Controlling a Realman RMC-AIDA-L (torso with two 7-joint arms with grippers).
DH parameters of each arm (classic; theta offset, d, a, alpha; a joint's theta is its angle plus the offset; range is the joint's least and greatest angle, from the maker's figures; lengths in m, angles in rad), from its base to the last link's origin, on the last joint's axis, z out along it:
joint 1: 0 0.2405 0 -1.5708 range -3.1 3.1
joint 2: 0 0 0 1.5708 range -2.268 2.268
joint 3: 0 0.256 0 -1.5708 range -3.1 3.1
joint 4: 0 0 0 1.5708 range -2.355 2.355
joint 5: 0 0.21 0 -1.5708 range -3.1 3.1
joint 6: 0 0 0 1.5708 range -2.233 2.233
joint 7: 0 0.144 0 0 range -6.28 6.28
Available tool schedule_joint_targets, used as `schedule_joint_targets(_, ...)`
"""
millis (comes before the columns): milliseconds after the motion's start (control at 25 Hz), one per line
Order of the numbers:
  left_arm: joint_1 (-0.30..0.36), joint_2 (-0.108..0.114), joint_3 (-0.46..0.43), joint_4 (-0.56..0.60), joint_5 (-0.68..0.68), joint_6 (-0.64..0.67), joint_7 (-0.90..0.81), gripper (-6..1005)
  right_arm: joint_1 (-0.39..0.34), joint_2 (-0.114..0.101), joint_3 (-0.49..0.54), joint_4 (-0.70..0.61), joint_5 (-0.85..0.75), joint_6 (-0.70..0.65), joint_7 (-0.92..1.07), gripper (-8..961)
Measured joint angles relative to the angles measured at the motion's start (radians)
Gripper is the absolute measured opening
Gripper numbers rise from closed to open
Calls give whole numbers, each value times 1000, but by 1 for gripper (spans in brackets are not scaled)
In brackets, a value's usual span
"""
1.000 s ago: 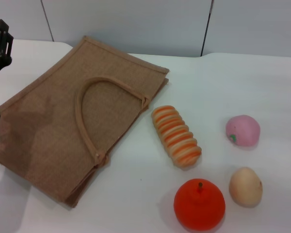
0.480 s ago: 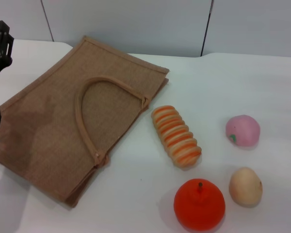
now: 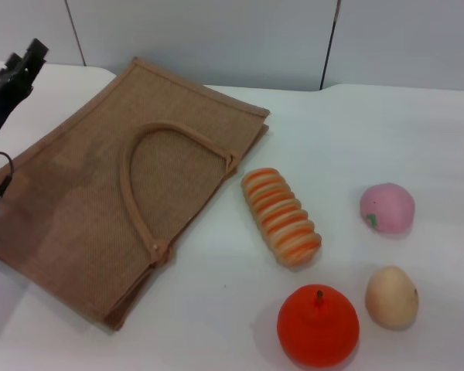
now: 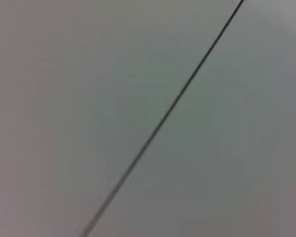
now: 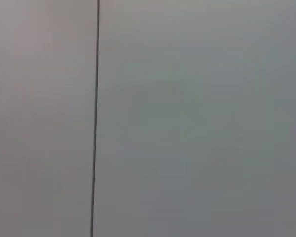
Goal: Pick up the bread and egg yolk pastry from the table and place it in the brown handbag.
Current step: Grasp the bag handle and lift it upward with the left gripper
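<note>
The striped orange-and-cream ridged bread loaf (image 3: 281, 217) lay near the middle of the white desk (image 3: 371, 131), its long axis running from the far left toward the near right. The small beige egg-shaped yolk pastry (image 3: 391, 297) sat close to the near right corner of the desk, beside a round red-orange fruit (image 3: 318, 325), with a pink ball bearing a green mark (image 3: 387, 209) just beyond it. The large brown woven jute handbag (image 3: 77, 201) lay flat across the left half of the desk, one tan loop handle (image 3: 139, 185) resting on its upper face and its mouth facing the bread.

The left claw (image 3: 23, 62) hung above the far left edge of the desk, past the handbag's outer side, so the bread lay well apart from it, to the right and nearer, across the whole bag. Whether its fingers were apart or together could not be told. The right claw did not show in any view; both wrist views showed only a plain grey wall with a dark seam, so which arm was nearer could not be judged.

Compared with half a second earlier, the left claw had tilted and swung inward over the bag's edge, while the bread, pastry and bag had not shifted.
</note>
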Motion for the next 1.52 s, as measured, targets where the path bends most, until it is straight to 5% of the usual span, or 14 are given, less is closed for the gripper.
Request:
schedule_joint_targets(200,4,4,0,226,335,99,-368,603,2,0,-2,-1,0,11,0,848)
schedule_joint_targets(320,-20,26,-1,316,563,122,-563,601,3,0,-2,-1,0,11,1,846)
schedule_joint_targets(520,-103,74,-2,356,894,129,-775,599,3,0,-1,-1,0,11,1,843)
schedule_joint_targets(680,-170,81,-5,360,1088,152,-811,597,3,-1,-1,-1,0,11,1,841)
schedule_joint_targets(1120,-271,33,-2,365,1415,259,-873,592,3,1,-1,-1,0,7,1,834)
schedule_joint_targets(1520,-286,-8,-2,391,1464,329,-867,588,3,0,-1,-1,0,9,1,828)
